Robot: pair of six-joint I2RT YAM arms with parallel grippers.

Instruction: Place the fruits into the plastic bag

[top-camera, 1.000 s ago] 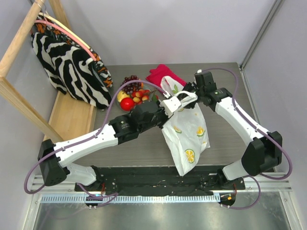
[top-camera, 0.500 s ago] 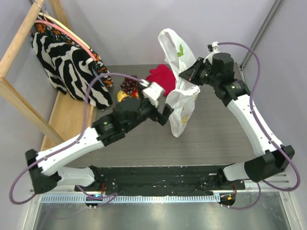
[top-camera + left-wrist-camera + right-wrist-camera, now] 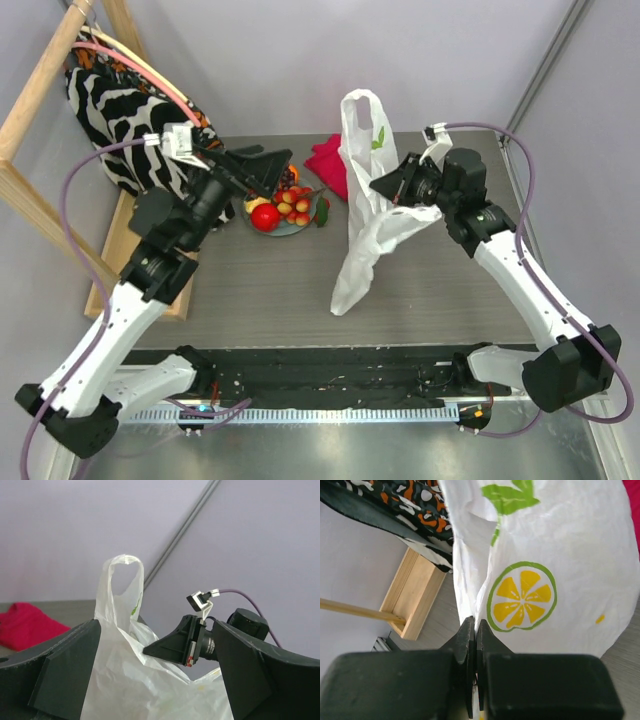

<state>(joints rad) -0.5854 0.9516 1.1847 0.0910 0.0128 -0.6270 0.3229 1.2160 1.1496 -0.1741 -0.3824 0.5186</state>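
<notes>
Right end effector (image 3: 378, 186) — lemon-print bag (image 3: 364, 242)

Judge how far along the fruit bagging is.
Done: the right gripper pinches the bag and holds it upright. In hand: the left gripper hangs open above the fruits. Left: the fruits lie on the plate; the bag looks limp and empty.

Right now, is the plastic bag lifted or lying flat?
Lifted: right tool, shut on the plastic bag, holds it hanging, one handle loop sticking up.
</notes>
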